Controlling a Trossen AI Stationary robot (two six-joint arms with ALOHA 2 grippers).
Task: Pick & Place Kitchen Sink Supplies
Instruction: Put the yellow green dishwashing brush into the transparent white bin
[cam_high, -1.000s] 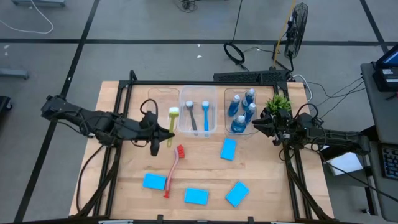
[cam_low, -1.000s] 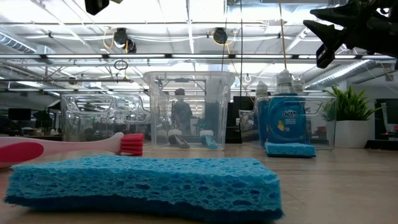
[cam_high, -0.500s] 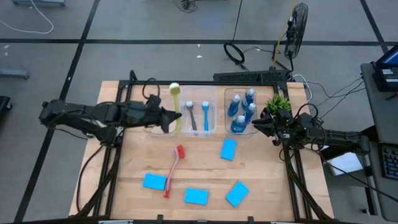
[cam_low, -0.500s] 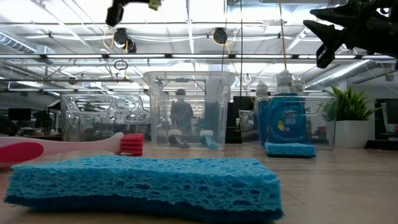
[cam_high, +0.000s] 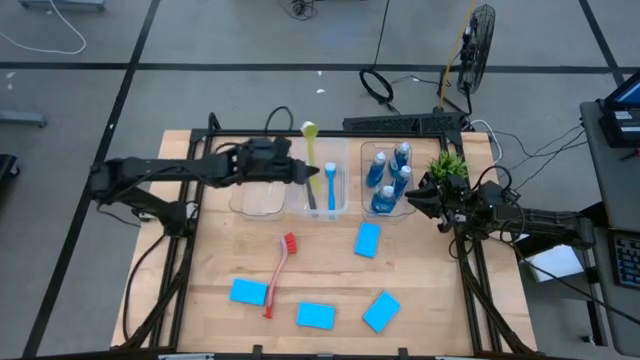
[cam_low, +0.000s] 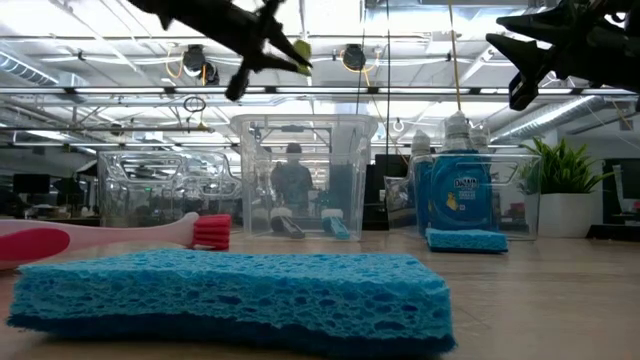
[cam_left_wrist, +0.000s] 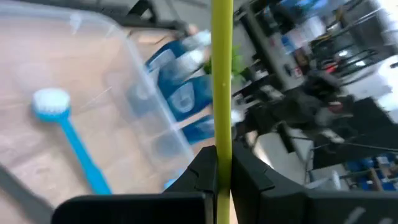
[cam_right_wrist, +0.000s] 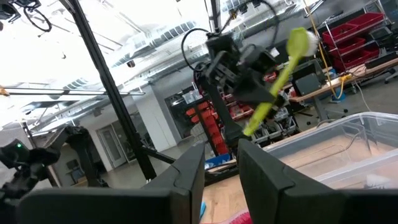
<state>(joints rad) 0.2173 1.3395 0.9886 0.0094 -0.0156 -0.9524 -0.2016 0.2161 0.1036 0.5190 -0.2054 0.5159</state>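
The left tool (cam_high: 300, 172), clamped on the slim yellow-green brush (cam_high: 310, 150), hovers above the clear middle bin (cam_high: 318, 208); red brush (cam_high: 279, 270) and four blue sponges (cam_high: 367, 240) remain below. Right tool is part open and empty.

We see the yellow-green brush (cam_high: 309, 150) held up over the middle bin, where the grey brush (cam_high: 309, 186) and blue brush (cam_high: 331, 184) lie. Four blue bottles (cam_high: 388, 176) stand together. The red brush (cam_high: 279, 273) and four blue sponges (cam_high: 315, 315) lie on the wood.
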